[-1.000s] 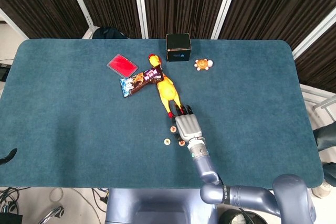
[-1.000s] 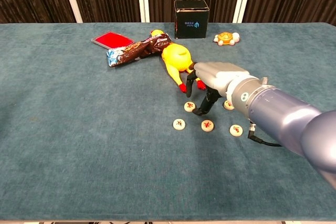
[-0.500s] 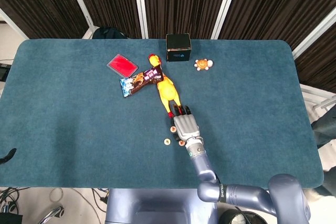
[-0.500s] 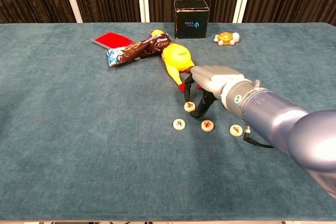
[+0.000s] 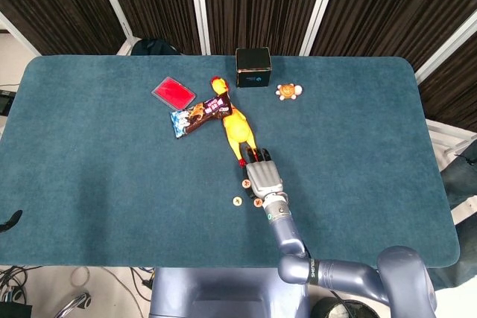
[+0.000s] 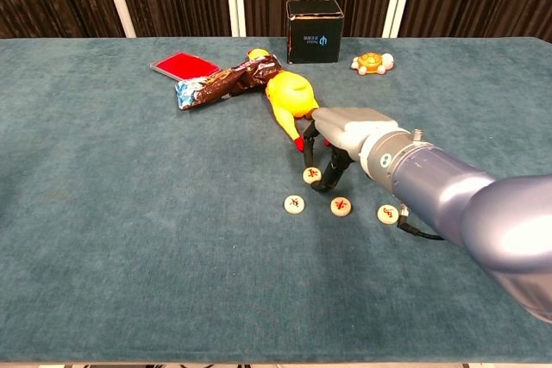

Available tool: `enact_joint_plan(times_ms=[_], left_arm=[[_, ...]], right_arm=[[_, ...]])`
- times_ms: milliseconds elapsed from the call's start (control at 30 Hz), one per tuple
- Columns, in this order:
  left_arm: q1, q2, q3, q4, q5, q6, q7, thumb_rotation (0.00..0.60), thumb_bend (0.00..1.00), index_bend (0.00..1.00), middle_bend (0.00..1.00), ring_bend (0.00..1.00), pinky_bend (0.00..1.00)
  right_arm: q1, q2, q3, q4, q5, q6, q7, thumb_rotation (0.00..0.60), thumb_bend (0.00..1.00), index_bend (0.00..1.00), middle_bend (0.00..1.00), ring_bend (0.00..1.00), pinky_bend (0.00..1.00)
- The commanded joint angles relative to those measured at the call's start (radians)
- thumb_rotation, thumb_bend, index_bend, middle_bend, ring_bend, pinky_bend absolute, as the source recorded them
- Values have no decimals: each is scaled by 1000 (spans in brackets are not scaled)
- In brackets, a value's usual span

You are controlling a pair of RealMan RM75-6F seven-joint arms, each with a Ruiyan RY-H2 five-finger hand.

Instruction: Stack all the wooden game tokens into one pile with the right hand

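- Left of centre on my blue tabletop (image 6: pixel 103 239) lies a flat red card (image 6: pixel 183 65), and just right of it a dark snack wrapper (image 6: pixel 226 82) whose far end touches the yellow rubber chicken (image 6: pixel 287 96).
- The chicken lies with its head toward the back edge and its red feet toward me, close to my fingers.
- Four wooden tokens are in sight on the cloth, none stacked: the leftmost token (image 6: pixel 294 204), the token nearest my fingertips (image 6: pixel 311 175), the middle token (image 6: pixel 341 206), and the rightmost token (image 6: pixel 388 214) beside my wrist.
- My right robot hand (image 6: pixel 345 140) hangs palm-down over them, dark fingers (image 6: pixel 330 170) curled downward with tips at the cloth right beside the nearest token; I cannot tell whether they are touching or pinching it.
- In the head view my right robot hand (image 5: pixel 263 179) hides part of the group, with only some tokens showing at its left.
- Behind, a black box (image 6: pixel 314 31) stands upright, and right of it sits a small orange turtle toy (image 6: pixel 373 63).
- My left robot hand shows only as a dark finger at the left edge of the head view.
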Motion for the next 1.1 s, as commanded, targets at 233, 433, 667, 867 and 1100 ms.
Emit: enact_joint_plan(times_ms=[233, 433, 667, 867, 1100], left_arm=[[0, 1, 0, 2, -2, -2, -2, 600, 187, 111, 0, 0, 160], [0, 0, -1, 4, -3, -2, -3, 600, 187, 112, 0, 0, 160], [2, 0, 2, -1, 5, 5, 2, 600, 187, 112, 0, 0, 161], [4, -3, 3, -5, 14, 14, 8, 600, 187, 112, 0, 0, 161], [4, -3, 3, -4, 11, 12, 11, 600, 187, 112, 0, 0, 161]], right_arm=[[4, 8, 3, -7, 13, -4, -11, 600, 355, 538, 0, 0, 0], [-1, 64, 9, -101, -5, 28, -29, 600, 355, 539, 0, 0, 0], [-44, 191, -39, -323, -1, 86, -82, 600, 356, 538, 0, 0, 0], [-104, 233, -121, -419, -63, 129, -41, 600, 355, 538, 0, 0, 0], [-119, 202, -154, -370, -100, 130, -18, 600, 355, 538, 0, 0, 0]])
